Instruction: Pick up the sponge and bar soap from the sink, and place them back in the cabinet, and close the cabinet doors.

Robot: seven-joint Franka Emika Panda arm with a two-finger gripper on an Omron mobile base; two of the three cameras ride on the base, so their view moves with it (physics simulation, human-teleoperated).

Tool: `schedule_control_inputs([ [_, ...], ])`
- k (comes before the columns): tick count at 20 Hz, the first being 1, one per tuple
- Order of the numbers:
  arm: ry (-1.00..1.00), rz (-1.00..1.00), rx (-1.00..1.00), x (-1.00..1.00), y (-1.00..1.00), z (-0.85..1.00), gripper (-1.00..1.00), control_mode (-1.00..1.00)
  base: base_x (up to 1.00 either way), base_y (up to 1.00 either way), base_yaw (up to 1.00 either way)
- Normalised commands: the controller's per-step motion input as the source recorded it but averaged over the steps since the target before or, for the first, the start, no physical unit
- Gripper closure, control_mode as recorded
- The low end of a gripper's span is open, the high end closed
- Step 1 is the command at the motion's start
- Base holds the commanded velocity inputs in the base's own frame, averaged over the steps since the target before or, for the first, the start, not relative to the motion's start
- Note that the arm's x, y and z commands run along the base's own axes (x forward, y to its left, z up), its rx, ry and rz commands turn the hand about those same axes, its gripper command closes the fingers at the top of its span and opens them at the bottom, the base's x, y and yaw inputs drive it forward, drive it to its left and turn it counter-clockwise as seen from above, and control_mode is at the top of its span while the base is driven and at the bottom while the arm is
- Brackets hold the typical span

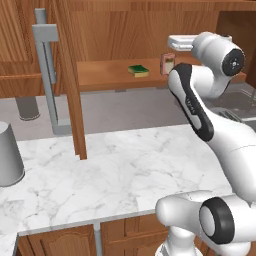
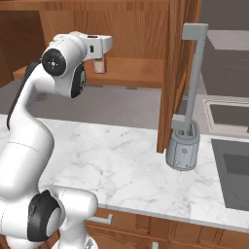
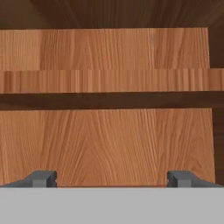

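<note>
The brown cabinet stands with both doors swung out: the left door (image 1: 70, 85) with its grey bar handle (image 1: 46, 75), and the right door (image 2: 171, 73) with its handle (image 2: 195, 73). The green and yellow sponge (image 1: 138, 70) lies flat on the wooden shelf (image 1: 105, 75). To its right the bar soap (image 1: 168, 64) (image 2: 99, 66) stands on end on the shelf, right under my hand. My gripper (image 3: 112, 178) (image 1: 169, 53) points level toward the cabinet's back wall and is open, its tips set wide apart. Whether the fingers touch the soap I cannot tell. The sink (image 2: 228, 114) is at the right.
A white marble counter (image 1: 115, 170) runs in front of the cabinet. A grey cylinder (image 1: 7, 155) stands at its left end and a grey holder (image 2: 183, 151) sits by the right door. A dark panel (image 2: 238, 170) lies at the counter's far right.
</note>
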Motion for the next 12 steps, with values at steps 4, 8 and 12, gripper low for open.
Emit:
schedule_control_inputs([
  [4, 0.03, 0.00, -0.01, -0.38, 0.00, 0.24, -1.00, -1.00, 0.00, 0.00, 0.00],
  [8, 0.00, 0.00, -0.01, -0.43, 0.00, 0.00, -1.00, -1.00, 0.00, 0.00, 0.00],
  [12, 0.00, 0.00, -0.02, -0.50, 0.00, 0.00, -1.00, -1.00, 0.00, 0.00, 0.00],
])
